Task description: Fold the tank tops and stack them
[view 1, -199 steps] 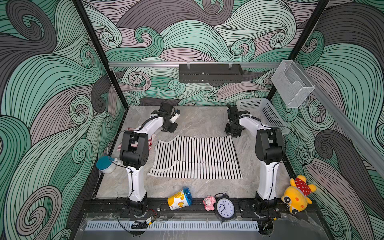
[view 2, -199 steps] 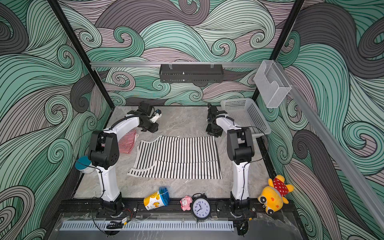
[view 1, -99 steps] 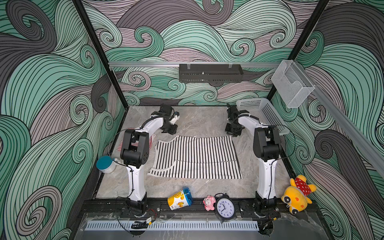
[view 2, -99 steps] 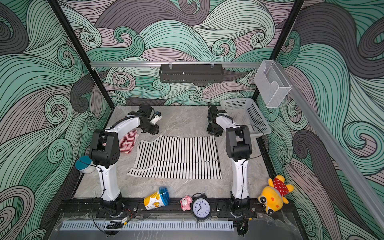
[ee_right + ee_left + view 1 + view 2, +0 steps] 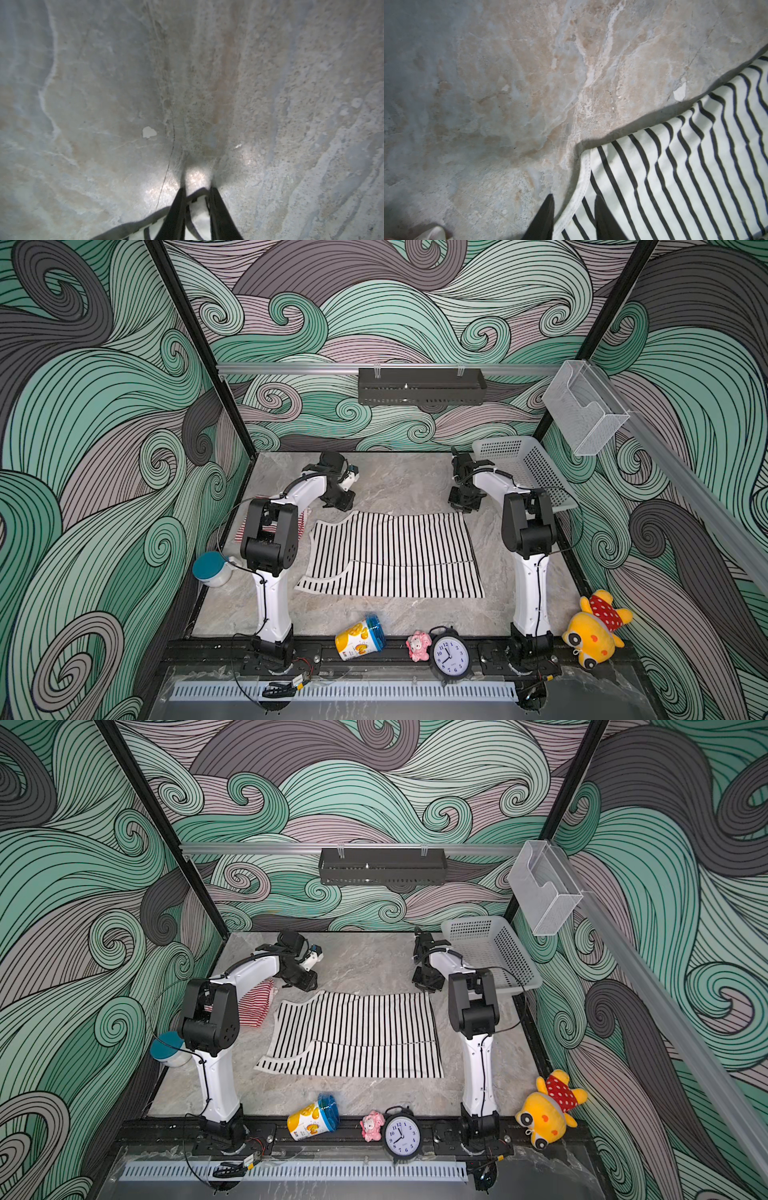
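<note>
Closing tighter than a second ago on black-and-white tank top (image 5: 390,556) corner, right gripper (image 5: 197,190), grip unproven; left gripper (image 5: 573,197) parted astride trim (image 5: 584,176). Soft, limp: pinch corners.

Both top views high, frontal, over whole table (image 5: 395,485); wrist views close, downward

2 tank tops (image 5: 353,1036) (image 5: 259,1004), 2 pincers (image 5: 343,508) (image 5: 464,509), 1 clock (image 5: 451,655), 1 basket (image 5: 498,442).

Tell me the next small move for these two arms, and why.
Probably close both: the left gripper and right gripper each straddle the far edge of the black-and-white tank top, jaws apart; it lies flat, nothing pinched yet.
</note>
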